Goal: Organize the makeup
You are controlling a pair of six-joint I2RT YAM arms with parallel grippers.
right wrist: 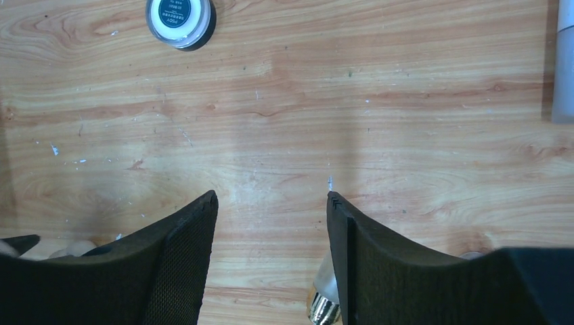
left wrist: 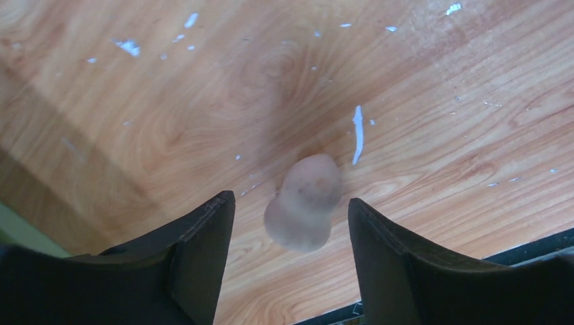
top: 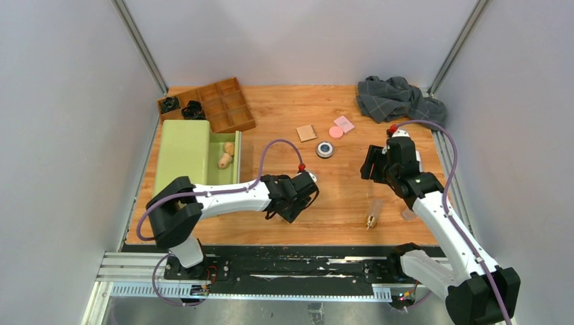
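Observation:
A beige sponge (left wrist: 304, 203) shows blurred between the fingers of my left gripper (left wrist: 290, 199), which is open with a gap on each side; I cannot tell if the sponge rests on the wood. My left gripper (top: 301, 194) hovers low over the table's middle. My right gripper (top: 374, 166) is open and holds nothing (right wrist: 271, 196). A clear tube (right wrist: 323, 294) with a silver cap lies nearer the table's front edge. The round compact (top: 325, 149), tan pad (top: 306, 133), pink disc (top: 336, 132) and pink pad (top: 344, 124) lie farther back.
A green box (top: 181, 152) with an open tray holding beige sponges (top: 227, 156) stands at the left. A wooden divided organizer (top: 225, 103) is behind it. A grey checked cloth (top: 399, 98) lies at the back right. Another tube (top: 408, 214) lies by the right arm.

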